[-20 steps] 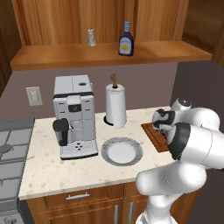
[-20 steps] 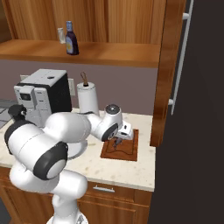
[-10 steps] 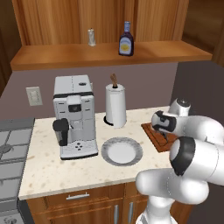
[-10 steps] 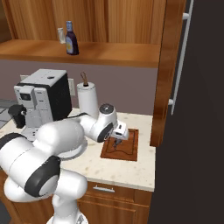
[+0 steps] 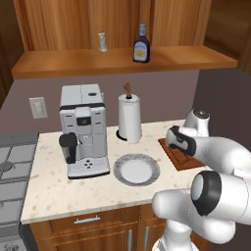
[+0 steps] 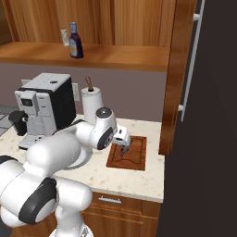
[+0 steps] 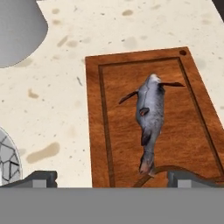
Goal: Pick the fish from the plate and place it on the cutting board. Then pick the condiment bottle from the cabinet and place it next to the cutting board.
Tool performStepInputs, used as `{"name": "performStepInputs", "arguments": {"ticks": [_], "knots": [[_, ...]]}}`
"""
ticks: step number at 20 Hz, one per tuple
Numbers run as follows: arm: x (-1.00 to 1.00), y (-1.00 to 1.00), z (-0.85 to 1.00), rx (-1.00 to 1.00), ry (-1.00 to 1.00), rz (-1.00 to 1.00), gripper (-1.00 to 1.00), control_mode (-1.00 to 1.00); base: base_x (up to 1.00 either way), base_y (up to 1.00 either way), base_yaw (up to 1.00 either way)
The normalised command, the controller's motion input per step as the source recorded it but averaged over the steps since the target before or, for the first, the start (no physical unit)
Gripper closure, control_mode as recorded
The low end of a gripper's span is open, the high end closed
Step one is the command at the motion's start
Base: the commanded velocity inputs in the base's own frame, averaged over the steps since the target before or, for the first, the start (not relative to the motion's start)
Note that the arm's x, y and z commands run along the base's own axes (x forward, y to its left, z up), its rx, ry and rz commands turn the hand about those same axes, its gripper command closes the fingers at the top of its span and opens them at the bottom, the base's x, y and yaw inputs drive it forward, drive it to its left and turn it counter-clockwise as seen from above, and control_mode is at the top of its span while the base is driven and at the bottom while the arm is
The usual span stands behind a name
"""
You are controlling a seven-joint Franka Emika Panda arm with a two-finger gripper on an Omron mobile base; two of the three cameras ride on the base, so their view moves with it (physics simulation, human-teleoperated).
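Observation:
The small grey fish lies lengthwise on the reddish-brown cutting board, free of the fingers. My gripper hovers just above the board's near end, open, with its tips either side of the fish's tail end. From the right, the gripper hangs over the cutting board. The round plate sits bare to the left of the cutting board. On the cabinet shelf stands the dark condiment bottle, also seen as the condiment bottle from the right.
A clear shaker stands left of the bottle on the shelf. A coffee machine stands left of the plate and a paper towel roll behind it. A tall wooden panel borders the counter at the right. A stove lies at the left.
The arm's elbow has swung lower and closer to the cameras. The hand has stayed over the cutting board with its jaws open, and the fish has kept its place.

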Motion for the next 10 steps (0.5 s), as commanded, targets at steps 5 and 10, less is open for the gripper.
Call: {"name": "performStepInputs", "arguments": {"ticks": [5, 10], "knots": [[-0.08, 0.24, 0.13, -0.03, -0.01, 0.06, -1.00, -1.00, 0.00, 0.00, 0.00], [-0.08, 0.21, 0.11, 0.00, -0.02, 0.08, -1.00, -1.00, 0.00, 0.00, 0.00]]}}
